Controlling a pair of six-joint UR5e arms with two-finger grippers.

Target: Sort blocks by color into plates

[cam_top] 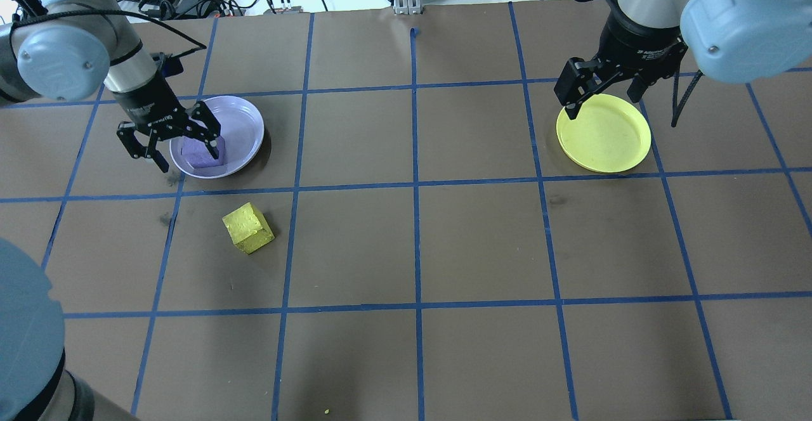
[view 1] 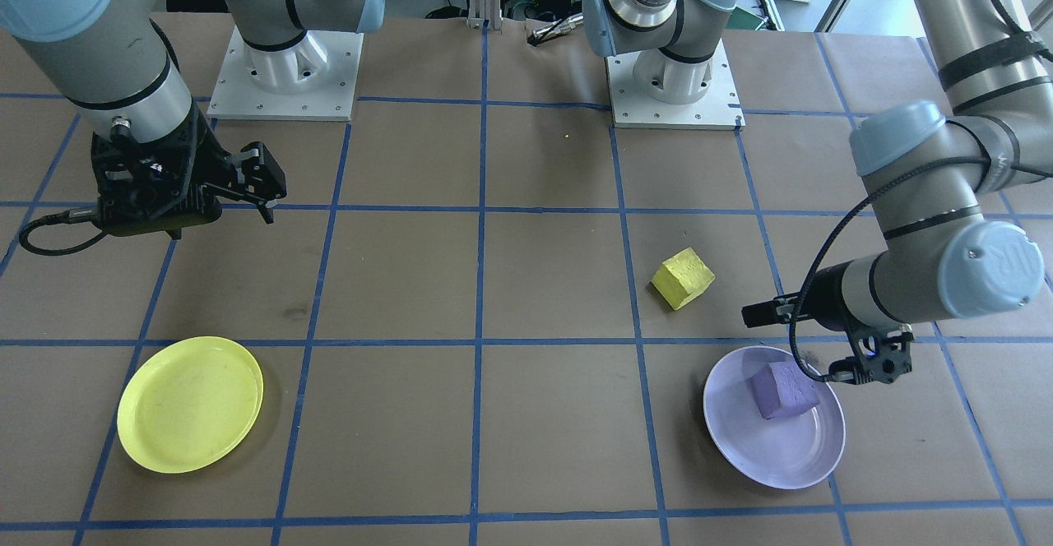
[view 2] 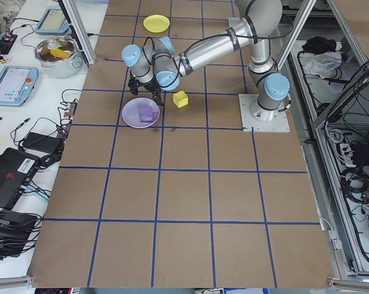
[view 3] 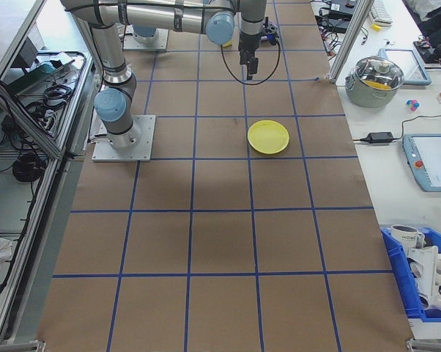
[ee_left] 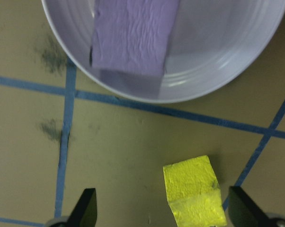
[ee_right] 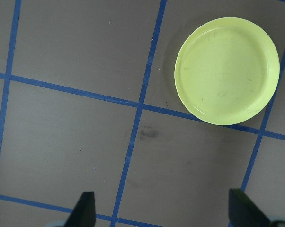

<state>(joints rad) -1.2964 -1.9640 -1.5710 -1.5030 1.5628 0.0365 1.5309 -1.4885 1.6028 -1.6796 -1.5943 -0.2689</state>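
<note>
In the overhead view's upper left, the purple block (cam_top: 203, 153) lies matched in the lavender plate (cam_top: 244, 123) beneath the spread, empty left gripper (cam_top: 170, 144), while the yellow block (cam_top: 248, 227) waits on the bench (cam_top: 412, 243), far from the yellow plate (cam_top: 609, 142) under the spread right gripper (cam_top: 599, 94).

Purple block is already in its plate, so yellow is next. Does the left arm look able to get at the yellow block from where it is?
Probably yes. The yellow block sits alone on open table beside the lavender plate, nothing touching it. The left gripper hangs open nearby, over the plate's rim, holding nothing.
</note>
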